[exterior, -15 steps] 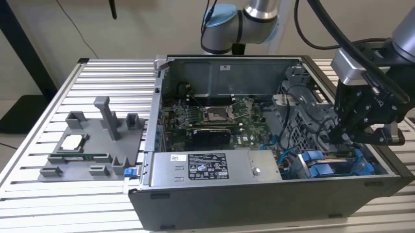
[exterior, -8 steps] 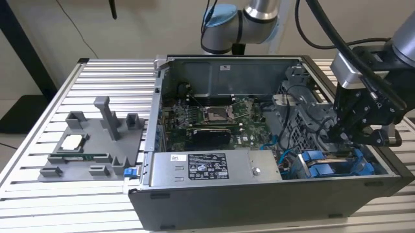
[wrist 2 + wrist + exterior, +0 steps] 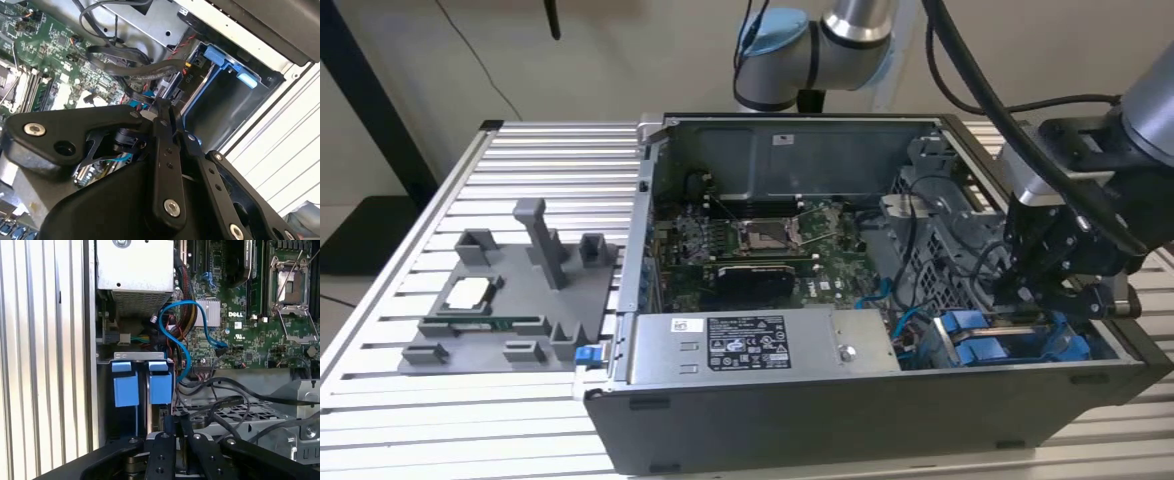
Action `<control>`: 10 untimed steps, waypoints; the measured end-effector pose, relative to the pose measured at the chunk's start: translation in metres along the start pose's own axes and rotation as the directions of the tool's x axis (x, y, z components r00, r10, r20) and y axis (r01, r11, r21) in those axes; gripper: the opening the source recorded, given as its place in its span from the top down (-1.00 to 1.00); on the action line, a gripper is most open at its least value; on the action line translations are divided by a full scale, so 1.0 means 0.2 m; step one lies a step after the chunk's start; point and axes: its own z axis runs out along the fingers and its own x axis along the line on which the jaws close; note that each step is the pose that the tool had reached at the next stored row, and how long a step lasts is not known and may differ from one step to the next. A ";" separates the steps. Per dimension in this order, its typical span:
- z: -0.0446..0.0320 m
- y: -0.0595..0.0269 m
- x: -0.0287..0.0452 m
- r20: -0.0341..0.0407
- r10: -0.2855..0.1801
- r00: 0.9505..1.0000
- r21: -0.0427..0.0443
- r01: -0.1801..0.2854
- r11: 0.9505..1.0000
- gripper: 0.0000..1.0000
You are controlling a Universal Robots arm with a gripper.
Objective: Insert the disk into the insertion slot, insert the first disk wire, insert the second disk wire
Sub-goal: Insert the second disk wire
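An open computer case (image 3: 854, 400) is seen lying on a slatted aluminium table (image 3: 534, 160) in the exterior view, with the green motherboard (image 3: 761, 240) exposed in the middle and the silver power supply (image 3: 761, 345) sat along the near wall. Off to the exterior view's left, a grey fixture tray (image 3: 507, 300) is parked on the slats, well apart from the case. The gripper (image 3: 1021, 300) is reached down into the drive bay corner at the exterior view's right, just above the blue carrier tabs (image 3: 987, 335). The disk (image 3: 142, 387) looks to be already seated down in its bay: in the first wrist view only its bright blue carrier frame is really made out, two blue tabs side by side with a narrow metal edge between them, so the label side can't be checked. A light blue cable (image 3: 182, 335) is looped from the motherboard down beside the bay, and a bundle of black wires (image 3: 135, 65) is draped across the metal cage near the fingertips. In both wrist views the gripper (image 3: 160, 107) fingers are brought together, pretty much closed, at a small dark connector by the bay; whether that connector is actually pinched between them can't be told for sure.
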 end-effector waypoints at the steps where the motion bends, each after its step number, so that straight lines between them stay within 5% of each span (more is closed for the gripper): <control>1: 0.003 -0.002 0.001 0.000 0.000 1.000 0.000 0.000 1.000 0.69; 10: 0.020 -0.031 0.008 0.002 0.000 1.000 0.001 0.000 1.000 0.69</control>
